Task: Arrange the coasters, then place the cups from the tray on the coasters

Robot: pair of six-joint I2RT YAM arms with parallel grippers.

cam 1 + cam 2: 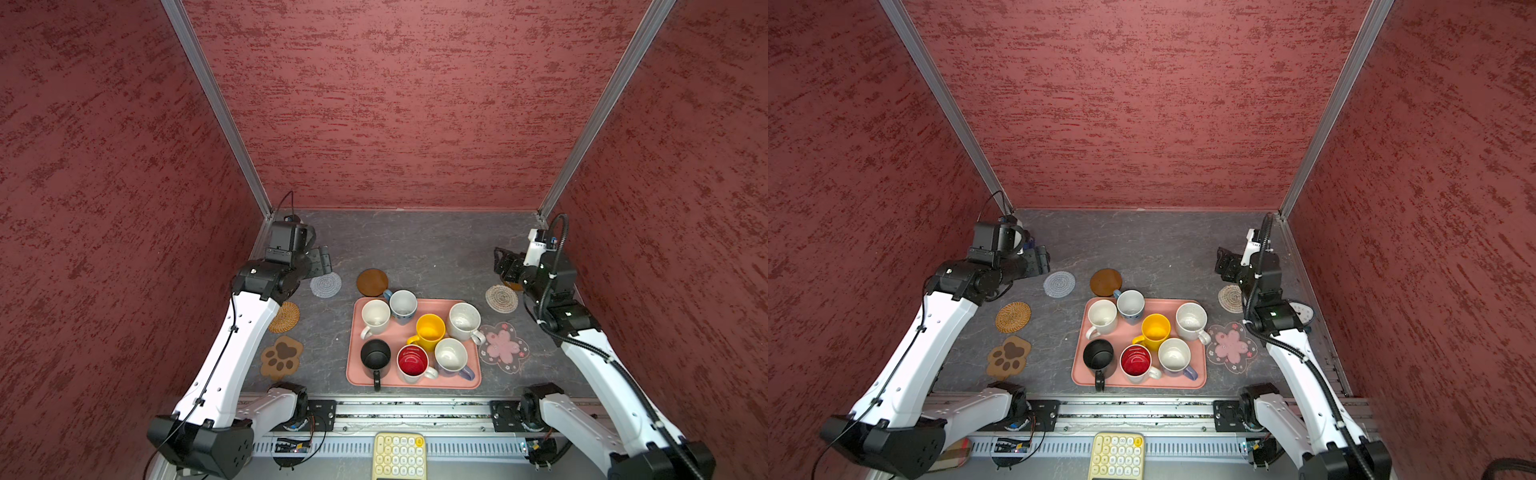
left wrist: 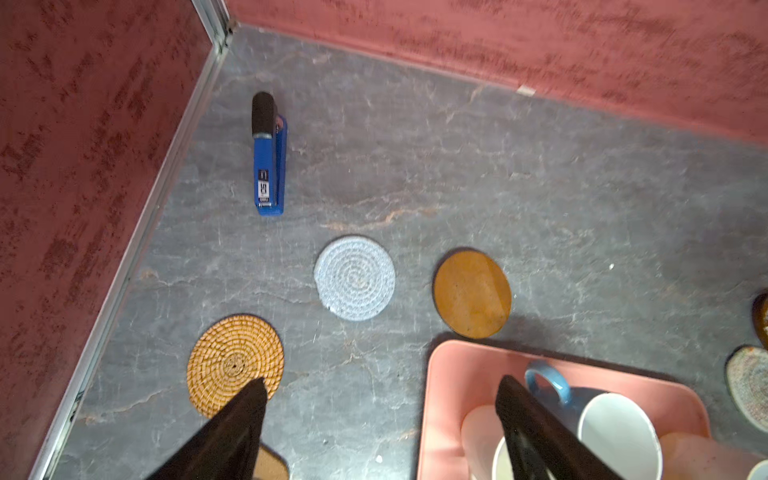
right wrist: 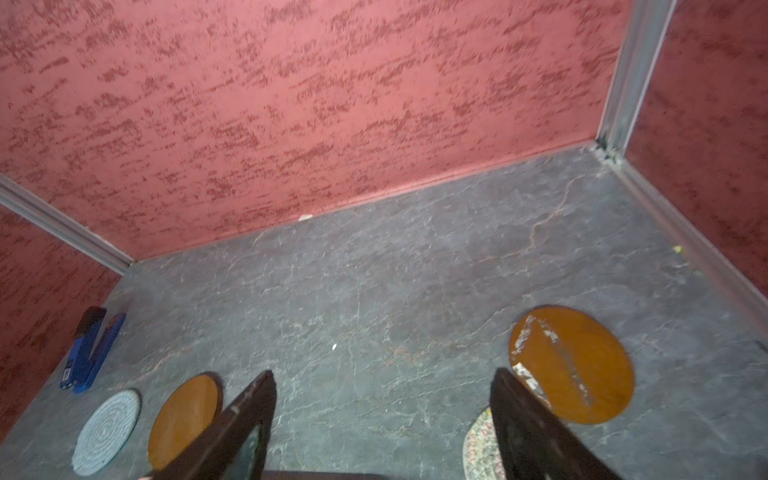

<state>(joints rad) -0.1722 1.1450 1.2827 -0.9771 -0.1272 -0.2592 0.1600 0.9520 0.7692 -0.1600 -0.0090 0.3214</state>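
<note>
Left gripper (image 2: pixel 382 382) and right gripper (image 3: pixel 383 374) both gape wide and empty; seven cups (image 1: pixel 430 328) stand on the tray (image 1: pixel 440 382).

I see my left one over bare table (image 2: pixel 540 187) between the wicker coaster (image 2: pixel 235 361) and the tray, with the grey coaster (image 2: pixel 354 278), a brown disc (image 2: pixel 471 295) and a stapler (image 2: pixel 269 158) beyond. My right hangs beside a second disc (image 3: pixel 571 363). The tray's long side runs left to right in both top views; the black cup (image 1: pixel 375 353) points its handle at the near edge.

Both arms stretched forward, spread wide apart, wrists tipped down; left gripper (image 2: pixel 382 382) jaws apart, empty; right gripper (image 3: pixel 383 373) same, empty.
</note>
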